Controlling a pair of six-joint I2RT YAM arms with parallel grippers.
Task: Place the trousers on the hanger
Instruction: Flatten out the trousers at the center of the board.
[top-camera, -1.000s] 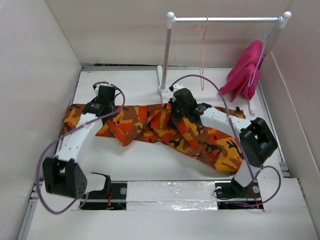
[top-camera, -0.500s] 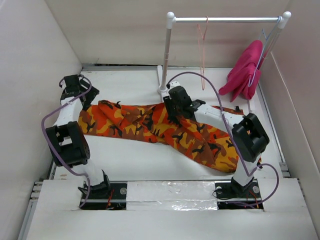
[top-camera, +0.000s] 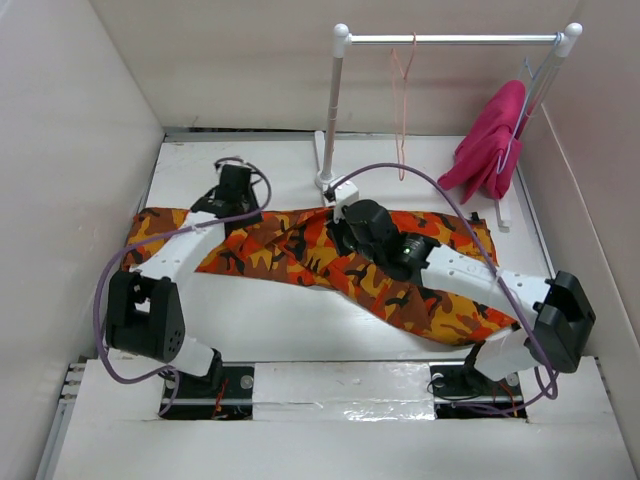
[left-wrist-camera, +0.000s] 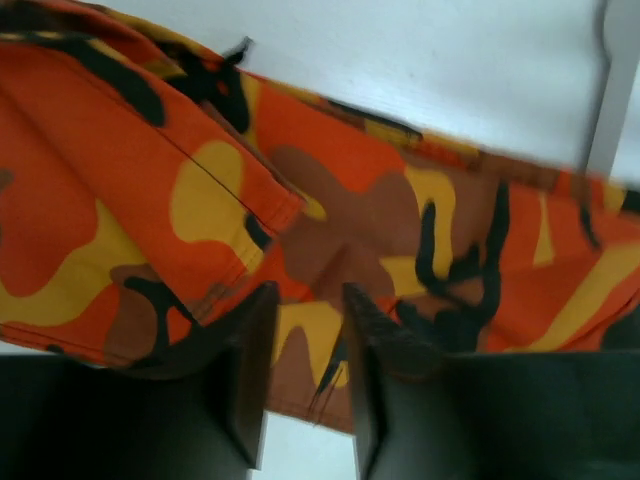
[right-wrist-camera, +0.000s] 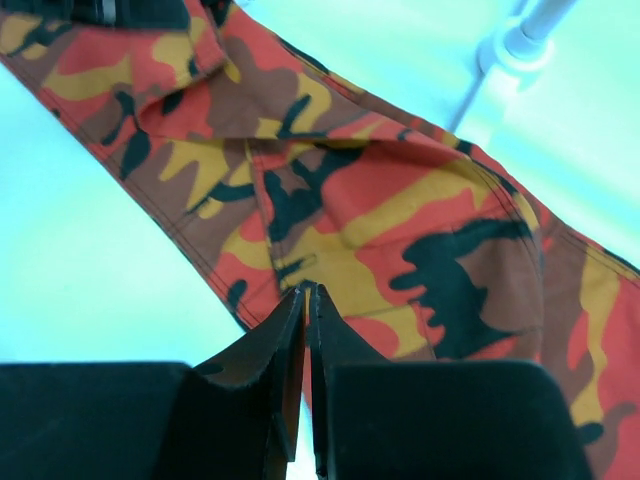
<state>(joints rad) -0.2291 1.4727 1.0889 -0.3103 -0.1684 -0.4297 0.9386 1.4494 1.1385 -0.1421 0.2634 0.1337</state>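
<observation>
Orange camouflage trousers (top-camera: 290, 245) lay flat on the bench (top-camera: 290, 325), long axis running left to right, the right end slanting nearer. Only the top view caught the hanger (top-camera: 399, 120) on the rail (top-camera: 450, 40). Wrist views showed the left end effector (left-wrist-camera: 305, 320) slightly parted over cloth and the right end effector (right-wrist-camera: 306, 300) closed above the middle of the trousers.

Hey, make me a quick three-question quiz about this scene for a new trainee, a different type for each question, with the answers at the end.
1. True or false: the hanger hangs on the white rail.
2. Where do the trousers lie? A: spread on the table; B: draped over the rail; C: lifted clear into the air.
3. Fill in: the jaws that stand apart belong to the ___ gripper.
Key: 1 true. 2 A. 3 left: the left gripper shows a gap, the right gripper is shut.
</observation>
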